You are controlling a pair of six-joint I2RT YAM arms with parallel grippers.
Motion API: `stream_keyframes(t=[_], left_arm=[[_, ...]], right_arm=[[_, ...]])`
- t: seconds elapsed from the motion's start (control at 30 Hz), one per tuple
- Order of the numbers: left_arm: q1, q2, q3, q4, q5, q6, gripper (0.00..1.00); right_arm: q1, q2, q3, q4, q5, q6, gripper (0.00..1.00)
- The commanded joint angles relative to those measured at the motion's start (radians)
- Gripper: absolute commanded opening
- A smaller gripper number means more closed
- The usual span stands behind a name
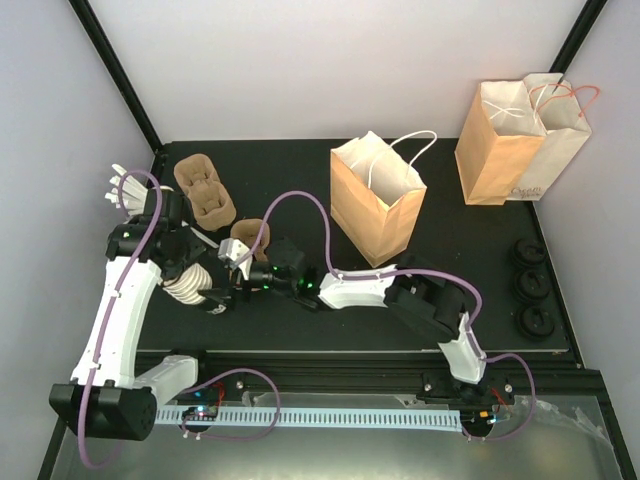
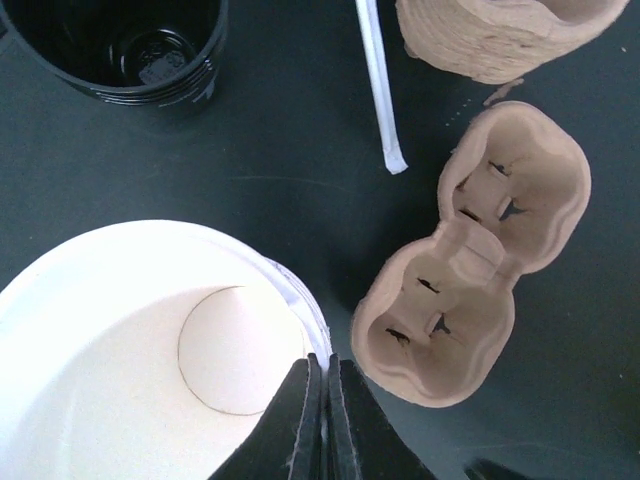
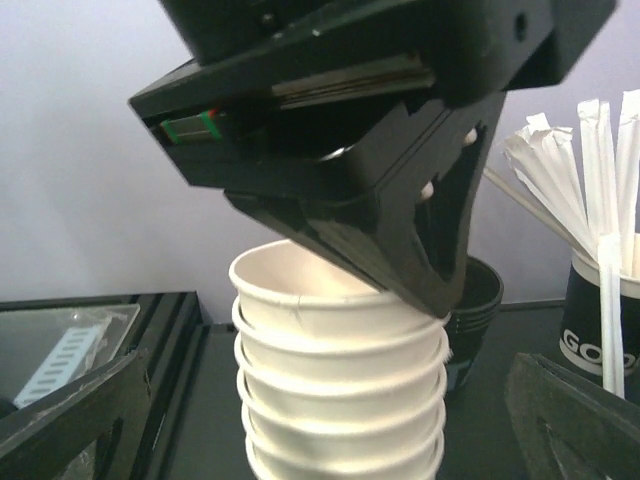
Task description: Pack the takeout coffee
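Takeout coffee, a cup with a black lid on, is nowhere you can pick out for sure. Three black round things [image 1: 530, 287] sit at the right edge of the table [image 1: 300, 160], well apart from both arms; whether they are bare lids or capped cups cannot be told.

What is in hand looks like an early step: freeing one cup from the stack of cups [image 3: 340, 400]. Your left gripper [image 2: 322, 365] is pinched tight on the rim of the top cup [image 2: 120, 350], one finger inside, one outside. Your right gripper [image 3: 325, 415] stands spread wide on either side of the stack, touching nothing.

Next, you probably need the right fingers to close on the lower cups while the left lifts straight up. The cup carrier [image 2: 470, 290] and the nearer paper bag [image 1: 375, 200] wait beyond.
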Motion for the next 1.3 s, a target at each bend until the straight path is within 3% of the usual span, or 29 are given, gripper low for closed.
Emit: stream_keyframes(t=[0.0,0.23,0.63,0.8,1.03,1.27], left_arm=[[-0.04,0.02,0.069,-0.04,-0.008,0.012,0.02],[-0.064,0.02,0.093,-0.048,0.003,0.03,0.02],[-0.086,0.038,0.151,-0.09,-0.028,0.048,0.02],[-0.101,0.048,0.153,-0.097,-0.043,0.053,0.02],[-0.114,0.055,0.18,-0.116,-0.058,0.06,0.02],[-0.114,0.057,0.226,-0.147,-0.053,0.068,0.02]], right_arm=[[0.005,0.068,0.091,0.039,-0.005,0.028,1.0],[0.01,0.133,0.16,0.025,0.029,0.039,1.0],[0.01,0.213,0.226,0.025,0.047,0.066,0.83],[0.01,0.238,0.223,0.112,0.051,0.088,0.83],[0.01,0.277,0.271,0.078,0.066,0.086,0.79],[0.01,0.303,0.244,0.104,0.058,0.102,0.69]])
